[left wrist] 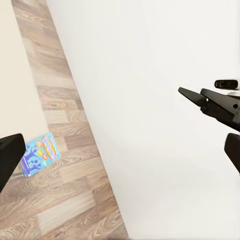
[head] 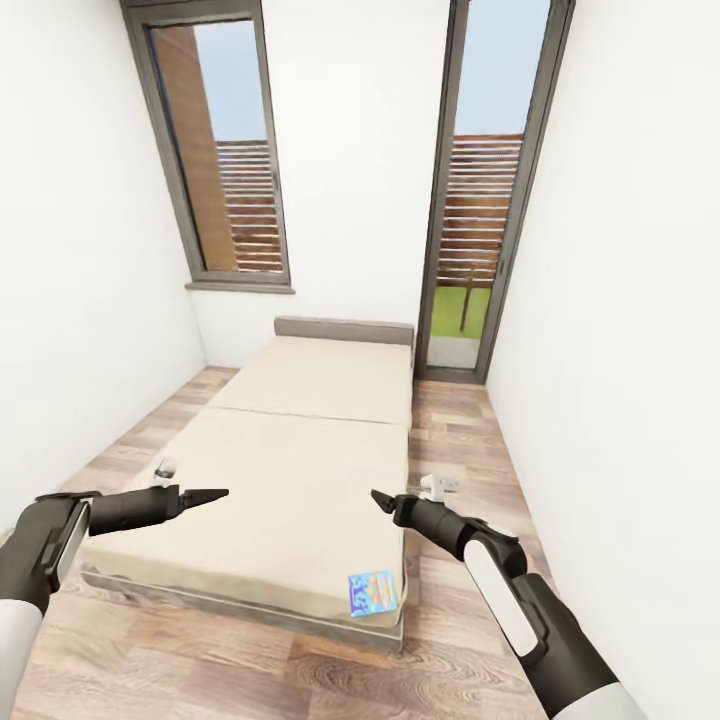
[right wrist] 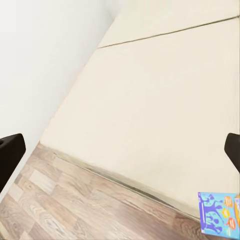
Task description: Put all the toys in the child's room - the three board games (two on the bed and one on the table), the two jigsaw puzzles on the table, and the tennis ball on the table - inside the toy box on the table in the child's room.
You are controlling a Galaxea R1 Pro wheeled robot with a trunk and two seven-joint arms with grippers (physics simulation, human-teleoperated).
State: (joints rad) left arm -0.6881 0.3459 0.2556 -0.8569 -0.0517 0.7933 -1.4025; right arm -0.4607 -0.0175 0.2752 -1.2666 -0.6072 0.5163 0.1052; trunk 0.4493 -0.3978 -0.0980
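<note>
Board game [head: 373,593], small and mostly blue, flat on the bed's [head: 300,470] near corner; both grippers' [head: 205,496] [head: 382,500] opening unclear, nothing held.

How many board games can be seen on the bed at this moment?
1. A small blue board game lies at the near corner of the bed, on the robot's right side, close to the edge. The rest of the mattress looks bare.

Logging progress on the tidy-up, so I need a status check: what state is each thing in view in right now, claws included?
Small blue board game: lying flat on the near right corner of the bed, ungrasped.
Bed: two-part mattress, bare apart from that box.
Left claw: holding nothing, over the bed; open or shut unclear.
Right claw: holding nothing, over the bed; open or shut unclear.
Tall glass door: closed.
</note>
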